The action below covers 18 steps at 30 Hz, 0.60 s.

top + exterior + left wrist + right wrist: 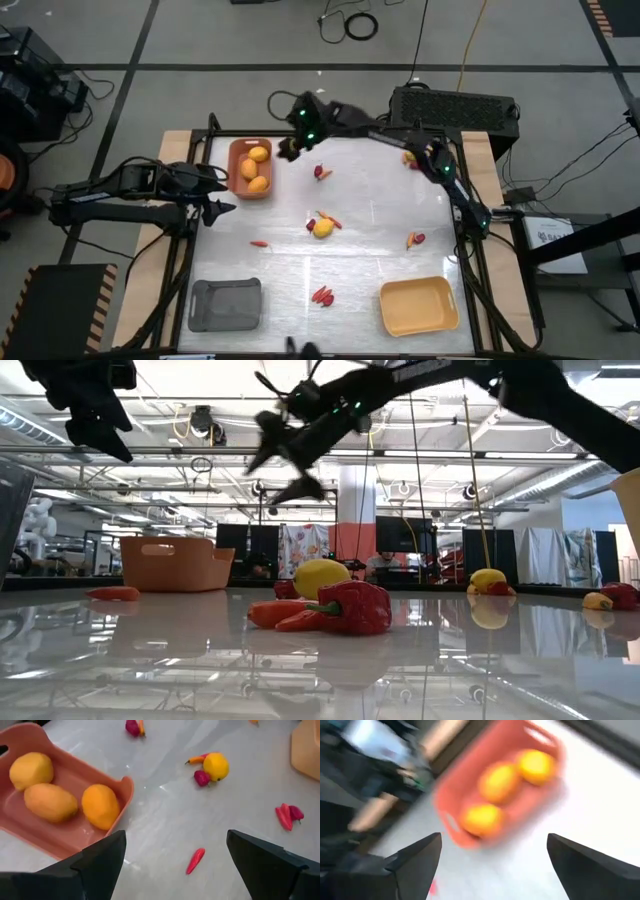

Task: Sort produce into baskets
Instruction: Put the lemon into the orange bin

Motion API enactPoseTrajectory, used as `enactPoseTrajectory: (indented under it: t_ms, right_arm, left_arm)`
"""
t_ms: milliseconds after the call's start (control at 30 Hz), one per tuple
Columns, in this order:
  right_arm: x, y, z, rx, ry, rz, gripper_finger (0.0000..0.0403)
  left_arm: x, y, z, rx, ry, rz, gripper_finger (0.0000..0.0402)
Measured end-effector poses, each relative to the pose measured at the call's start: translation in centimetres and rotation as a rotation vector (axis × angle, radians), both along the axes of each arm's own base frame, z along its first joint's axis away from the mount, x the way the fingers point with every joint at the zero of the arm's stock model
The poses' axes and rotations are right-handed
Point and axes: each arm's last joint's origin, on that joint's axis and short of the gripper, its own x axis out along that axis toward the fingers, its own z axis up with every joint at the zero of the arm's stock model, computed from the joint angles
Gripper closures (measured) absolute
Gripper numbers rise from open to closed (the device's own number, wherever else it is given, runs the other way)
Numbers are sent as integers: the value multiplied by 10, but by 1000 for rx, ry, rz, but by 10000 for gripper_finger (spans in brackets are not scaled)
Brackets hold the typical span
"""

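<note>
1. In the upper left of the high view, we note the orange-brown basket [249,169] holding three mangoes [258,154]; the left wrist view shows them side by side inside it [50,801].
2. Just right of that basket's top edge, the right gripper [287,148] hangs above the table, fingers spread apart and holding nothing; its own wrist view is blurred but shows the basket and three fruits between the wide fingers.
3. At left centre, the left gripper [222,208] sits just below the basket, fingers apart, empty.
4. At mid-frame we see a lemon [322,229] touching a red chilli and a carrot stick; a lone red piece [260,243] lies to its left.
5. Along the bottom, the grey basket [226,303] sits at left, the yellow basket [418,306] at right, with red chillies [322,296] between them.
6. Other produce lies at the upper right [410,158] and right [415,239].
</note>
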Motion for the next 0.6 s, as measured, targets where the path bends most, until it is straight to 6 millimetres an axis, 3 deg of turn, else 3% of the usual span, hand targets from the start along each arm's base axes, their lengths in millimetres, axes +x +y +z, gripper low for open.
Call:
enactPoseTrajectory:
  t_ms: [167, 367, 600]
  right_arm:
    - [-58, 5, 31, -128, 317, 55, 50]
    - [-112, 8, 43, -206, 734, 85, 50]
    - [-145, -23, 44, -195, 805, -39, 50]
  left_arm:
    - [4, 1, 4, 13, -53, -1, 50]
    - [10, 1, 11, 36, -147, -11, 49]
    - [23, 3, 18, 57, -234, -18, 49]
